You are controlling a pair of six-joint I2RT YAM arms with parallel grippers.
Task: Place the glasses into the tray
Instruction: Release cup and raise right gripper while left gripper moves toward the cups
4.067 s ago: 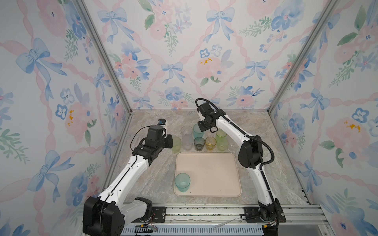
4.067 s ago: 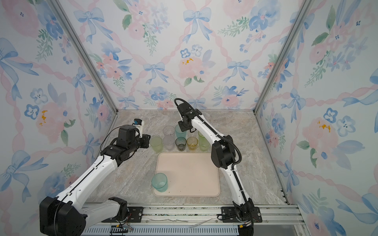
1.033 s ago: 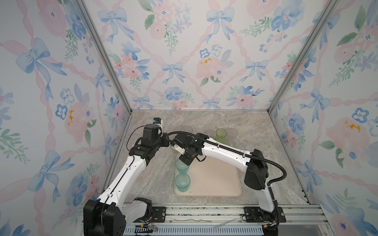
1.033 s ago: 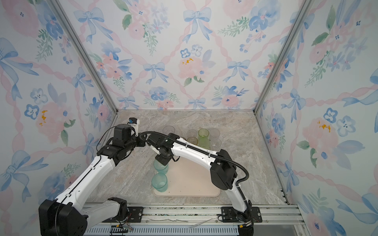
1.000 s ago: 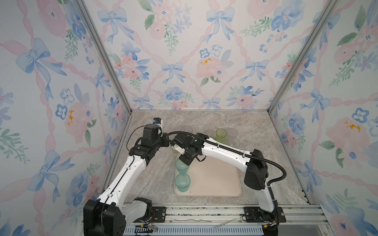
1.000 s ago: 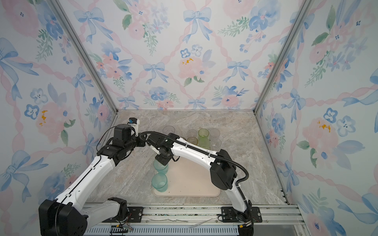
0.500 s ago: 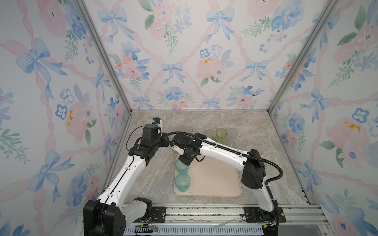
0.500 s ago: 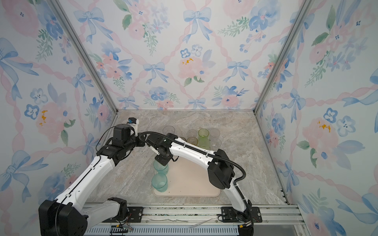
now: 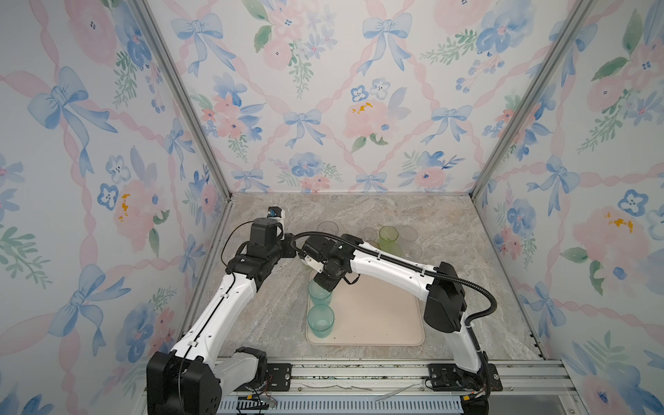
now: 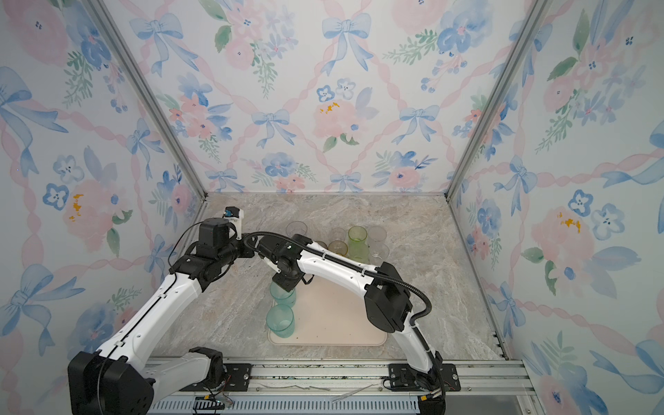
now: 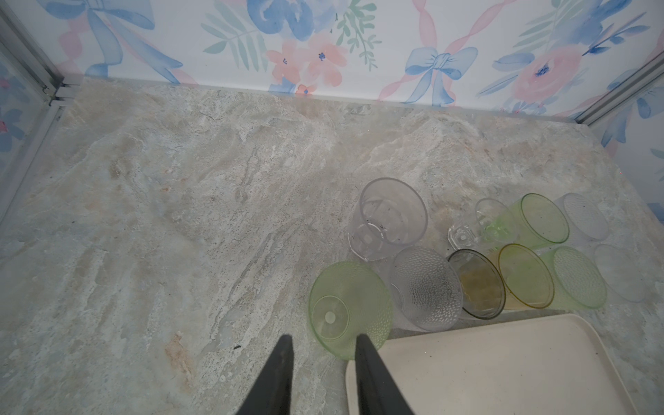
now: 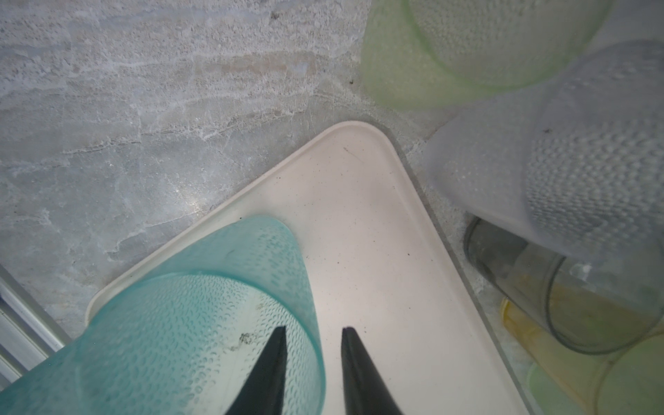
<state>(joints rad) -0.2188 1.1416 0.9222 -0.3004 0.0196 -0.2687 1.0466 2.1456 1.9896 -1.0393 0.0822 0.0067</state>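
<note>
Two teal glasses stand in the cream tray [image 9: 377, 316] along its left edge, one nearer the front [image 9: 321, 321] and one behind it [image 9: 319, 293]. My right gripper [image 12: 312, 328] is open just above the rear teal glass [image 12: 201, 316], one finger inside its rim and one outside. My left gripper [image 11: 323, 337] is open high over the table, by the near rim of a yellow-green glass [image 11: 350, 309] at the tray's [image 11: 485, 366] far left corner. The other glasses cluster behind the tray.
Behind the tray stand a clear glass [image 11: 391, 219], a frosted dimpled one [image 11: 425, 287], a smoky grey one [image 11: 476, 284], an amber one [image 11: 524, 276] and more yellow-green ones [image 11: 539, 219]. My right arm [image 9: 388, 267] crosses over the tray's far edge. Marble table [image 11: 179, 215] lies left of the glasses.
My right gripper has opened and let go of the second teal glass, which now stands in the tray. The left arm has hardly moved.
</note>
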